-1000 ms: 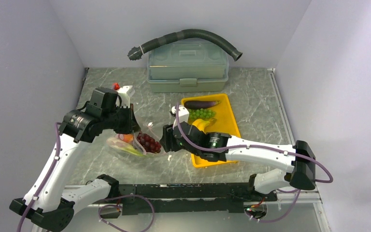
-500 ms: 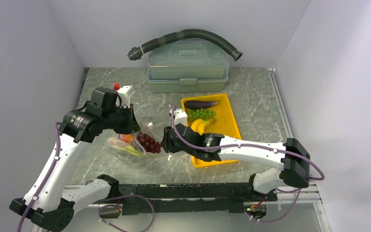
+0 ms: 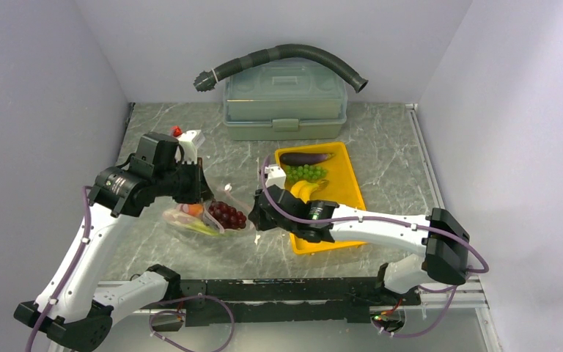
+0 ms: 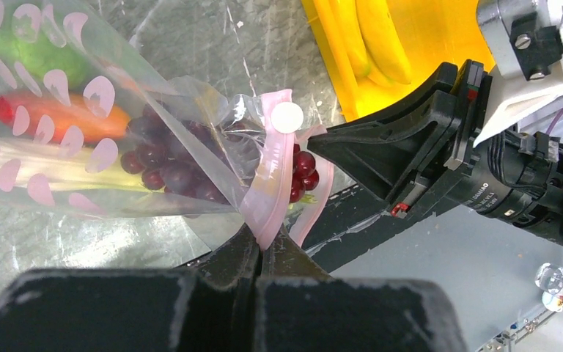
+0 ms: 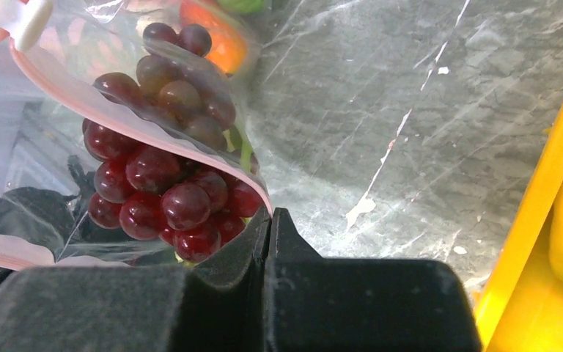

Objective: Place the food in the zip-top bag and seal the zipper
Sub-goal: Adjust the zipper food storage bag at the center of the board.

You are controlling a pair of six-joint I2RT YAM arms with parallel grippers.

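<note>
The zip-top bag (image 3: 190, 221) lies left of centre, holding dark purple grapes (image 3: 226, 215), a leek (image 4: 44, 173), an orange-red piece (image 4: 53, 117) and a green piece (image 4: 37, 55). My left gripper (image 4: 262, 249) is shut on the pink zipper (image 4: 271, 183) just below its white slider (image 4: 287, 117). My right gripper (image 5: 270, 217) is shut on the other lip of the mouth, where the zipper strip (image 5: 117, 110) ends at its tips, with the grapes (image 5: 168, 198) right beside it. Bananas (image 3: 304, 191), green grapes (image 3: 306, 173) and an eggplant (image 3: 306, 157) lie on the yellow tray (image 3: 352, 187).
A grey-green lidded box (image 3: 286, 103) stands at the back with a dark corrugated hose (image 3: 286, 53) across its top. A small white mount sits on the left arm's wrist. The tray's edge (image 5: 550, 191) runs close to the right wrist.
My right gripper has closed from open onto the bag's mouth edge and its arm has shifted slightly. The left gripper has kept its hold and place.
</note>
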